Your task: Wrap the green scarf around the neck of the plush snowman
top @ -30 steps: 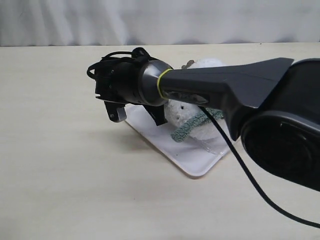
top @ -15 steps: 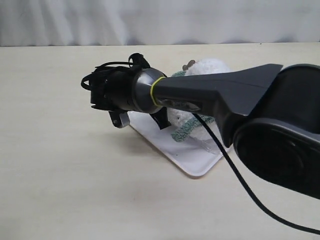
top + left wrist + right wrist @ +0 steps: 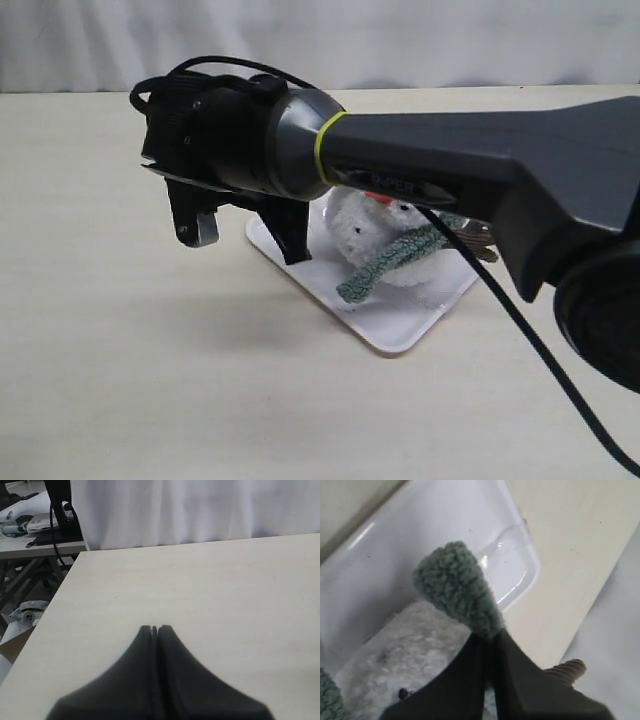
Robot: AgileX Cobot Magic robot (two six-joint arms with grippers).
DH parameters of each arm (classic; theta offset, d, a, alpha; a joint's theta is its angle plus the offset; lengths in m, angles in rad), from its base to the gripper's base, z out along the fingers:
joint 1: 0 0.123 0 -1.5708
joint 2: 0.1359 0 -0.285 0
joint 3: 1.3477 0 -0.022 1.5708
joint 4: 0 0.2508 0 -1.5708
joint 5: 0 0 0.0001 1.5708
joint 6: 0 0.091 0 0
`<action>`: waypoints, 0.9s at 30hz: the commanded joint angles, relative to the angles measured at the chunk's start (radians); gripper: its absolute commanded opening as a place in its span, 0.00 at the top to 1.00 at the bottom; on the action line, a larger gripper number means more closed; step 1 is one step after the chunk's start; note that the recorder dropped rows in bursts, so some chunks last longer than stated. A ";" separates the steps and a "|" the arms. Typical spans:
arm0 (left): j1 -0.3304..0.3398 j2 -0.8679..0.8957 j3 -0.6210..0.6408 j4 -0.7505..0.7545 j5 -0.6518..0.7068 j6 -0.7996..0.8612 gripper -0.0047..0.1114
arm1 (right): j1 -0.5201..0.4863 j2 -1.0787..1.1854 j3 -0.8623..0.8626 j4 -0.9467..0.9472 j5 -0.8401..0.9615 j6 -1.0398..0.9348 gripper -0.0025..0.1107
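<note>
The plush snowman (image 3: 362, 228) lies on a white tray (image 3: 400, 325), with a bit of its orange nose showing. The green scarf (image 3: 392, 260) runs slantwise across its front, one rounded end hanging toward the tray. In the right wrist view my right gripper (image 3: 490, 636) is shut on the green scarf (image 3: 455, 582), whose rounded end sticks out past the fingertips above the snowman's white body (image 3: 420, 640). A brown twig arm (image 3: 568, 668) shows beside the jaws. My left gripper (image 3: 156, 628) is shut on nothing, over bare table away from the snowman.
A big dark arm (image 3: 450, 160) crosses the front of the exterior view and hides part of the snowman; its wrist end (image 3: 230, 140) hangs above the table left of the tray. The table's edge (image 3: 55, 605) shows in the left wrist view.
The dark arm's wrist end has risen and shifted left, uncovering more of the snowman and scarf. The scarf now lies stretched across the snowman's front.
</note>
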 commanded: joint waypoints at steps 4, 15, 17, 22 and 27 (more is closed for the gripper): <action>0.004 -0.002 0.003 -0.001 -0.008 -0.002 0.96 | 0.001 -0.008 0.001 0.132 0.011 -0.086 0.94; 0.004 -0.002 0.003 -0.001 -0.008 -0.002 0.96 | -0.045 -0.008 0.141 0.109 0.011 -0.089 0.94; 0.004 -0.002 0.003 -0.001 -0.008 -0.002 0.96 | -0.045 -0.010 0.156 0.106 0.011 -0.080 0.94; 0.004 -0.002 0.003 -0.001 -0.008 -0.002 0.96 | -0.045 -0.022 0.156 0.101 0.011 -0.077 0.94; 0.004 -0.002 0.003 -0.001 -0.008 -0.002 0.96 | -0.045 -0.054 0.156 0.129 0.011 -0.077 0.94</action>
